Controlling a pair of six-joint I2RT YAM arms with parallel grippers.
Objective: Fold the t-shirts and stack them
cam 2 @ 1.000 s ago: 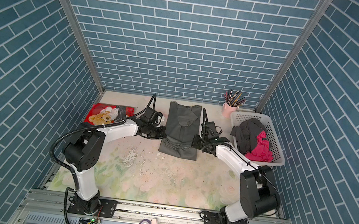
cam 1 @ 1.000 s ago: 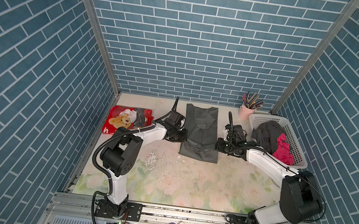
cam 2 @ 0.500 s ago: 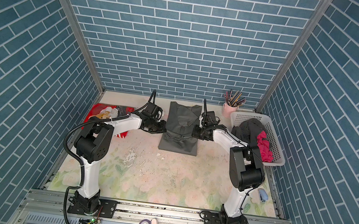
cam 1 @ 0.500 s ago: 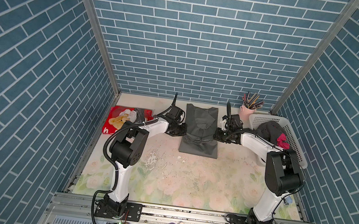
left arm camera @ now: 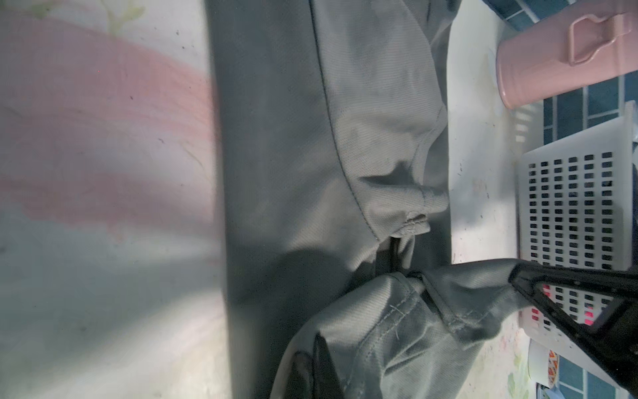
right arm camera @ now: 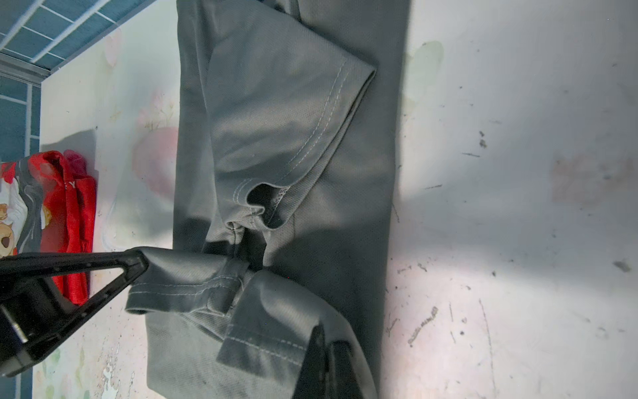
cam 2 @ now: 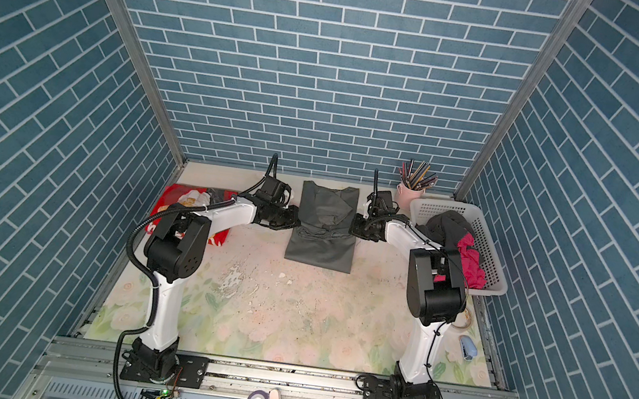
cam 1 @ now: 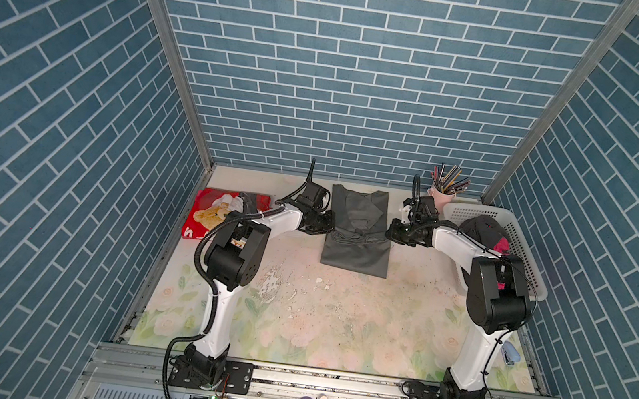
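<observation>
My left gripper (cam 1: pixel 328 223) and right gripper (cam 1: pixel 390 235) are both clenched on the dark grey t-shirt (cam 1: pixel 356 251). It lies against the middle of the table's (cam 1: pixel 336 316) far edge. Only the wrist views show my jaws pinching its double-stitched hem. Only the top views show a dark shirt (cam 2: pixel 446 227) and a magenta shirt (cam 2: pixel 469 260) heaped in the basket (cam 2: pixel 427 211) at the far right corner. The red t-shirt (right arm camera: pixel 74 221), at the far left corner, bears a white "Y"; its other lettering is unreadable.

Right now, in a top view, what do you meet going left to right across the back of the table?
red t-shirt → left gripper → grey t-shirt → right gripper → pink pencil cup → white basket
</observation>
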